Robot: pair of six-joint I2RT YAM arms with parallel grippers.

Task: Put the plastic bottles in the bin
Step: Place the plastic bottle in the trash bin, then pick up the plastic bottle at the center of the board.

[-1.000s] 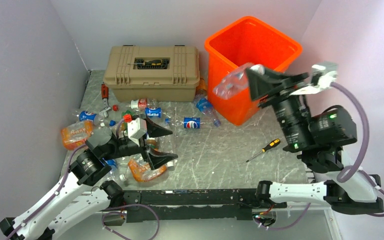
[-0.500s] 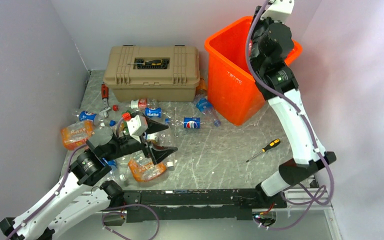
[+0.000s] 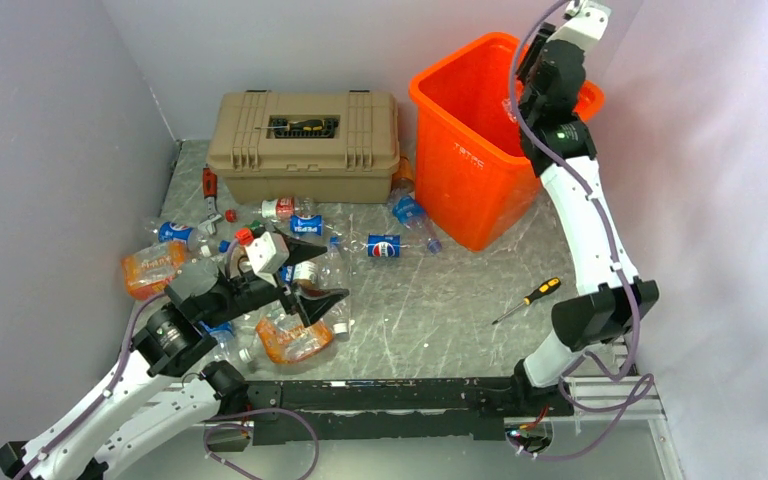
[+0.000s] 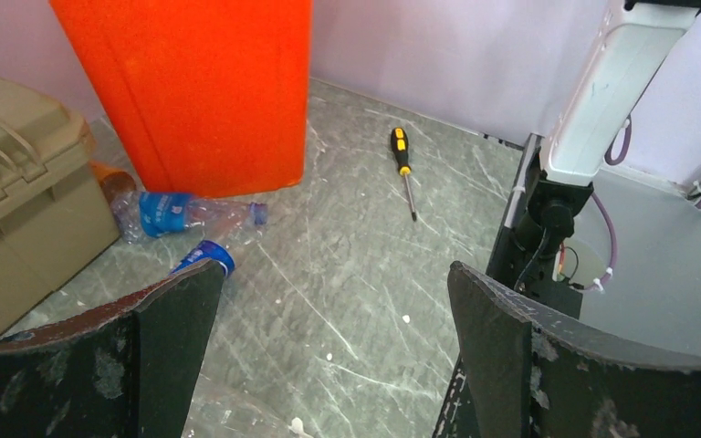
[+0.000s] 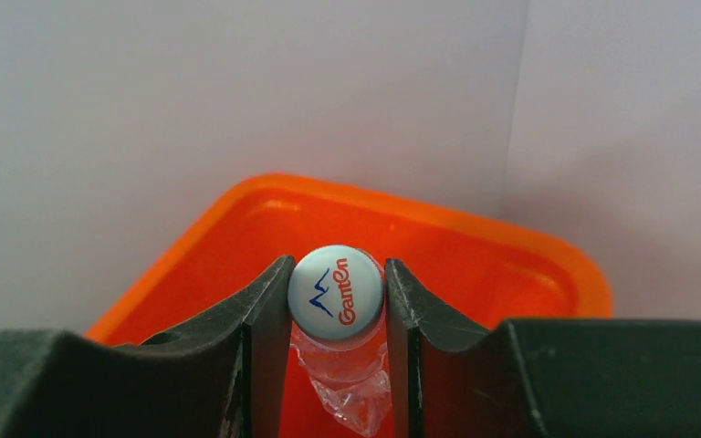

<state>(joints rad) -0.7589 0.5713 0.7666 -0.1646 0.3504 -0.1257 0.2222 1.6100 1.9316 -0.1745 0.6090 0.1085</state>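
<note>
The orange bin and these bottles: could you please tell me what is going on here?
The right gripper is shut on the white cap of a crushed clear bottle, holding it over the orange bin, not yet released. The left gripper is open and empty, hovering above the other bottles scattered on the table.

The left arm (image 3: 125,385) is held well above the table and reached forward, and the left gripper (image 3: 337,277) is spread wide with nothing between its fingers. The right arm (image 3: 588,225) is raised high and the right gripper (image 5: 336,278) is clamped around the neck of a bottle (image 5: 341,370).
</note>
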